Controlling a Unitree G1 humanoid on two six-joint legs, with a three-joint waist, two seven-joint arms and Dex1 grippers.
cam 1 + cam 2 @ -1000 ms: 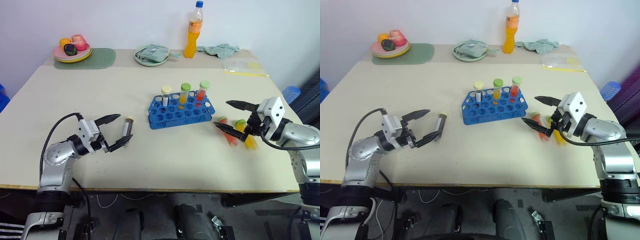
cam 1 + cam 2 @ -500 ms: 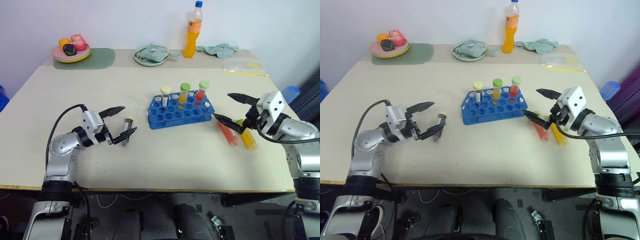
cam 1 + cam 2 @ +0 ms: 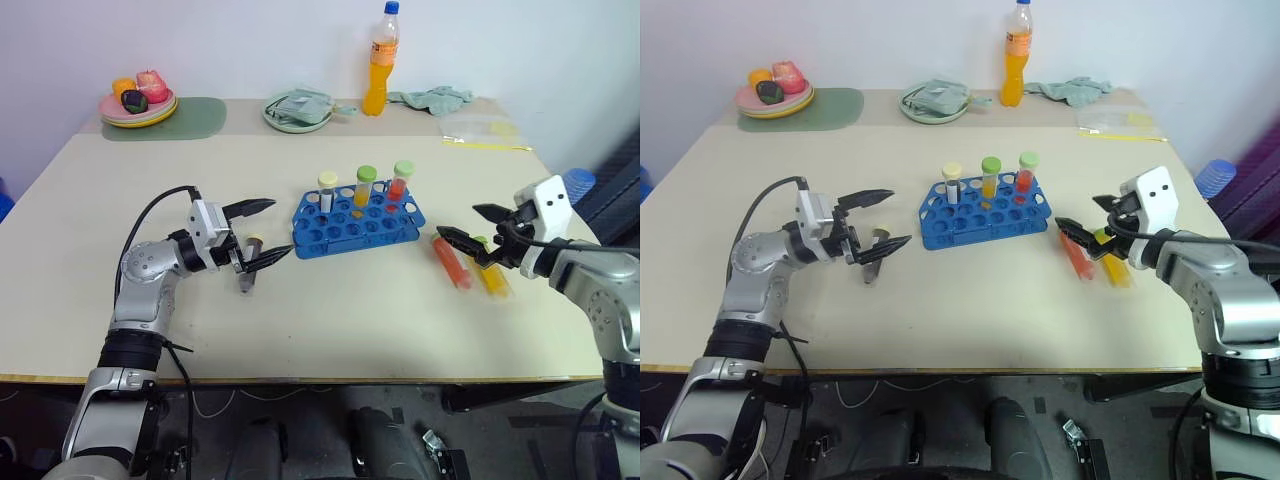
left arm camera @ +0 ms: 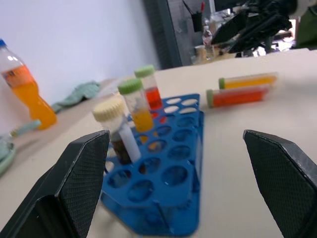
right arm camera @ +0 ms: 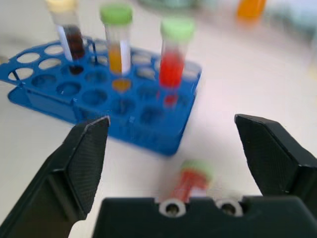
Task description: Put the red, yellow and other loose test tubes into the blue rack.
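While both grippers stand open and empty, I see the left gripper [image 3: 258,232] over the dark tube [image 3: 247,274], the right gripper [image 3: 474,226] beside the red tube [image 3: 449,262] and yellow tube [image 3: 492,277]; the left wrist view adds their green caps beyond the blue rack [image 3: 358,224] at mid-desk [image 3: 330,320].

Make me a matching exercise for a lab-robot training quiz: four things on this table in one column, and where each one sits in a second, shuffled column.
Things:
1. dark tube with cream cap
2. red tube lying flat
3. orange drink bottle
4. blue rack

Places:
A. at the far edge of the table, by the wall
B. middle of the table, three capped tubes standing in it
C. on the table below the open left gripper
D. on the table right of the rack, beside a yellow tube

Pairs: 1-C, 2-D, 3-A, 4-B
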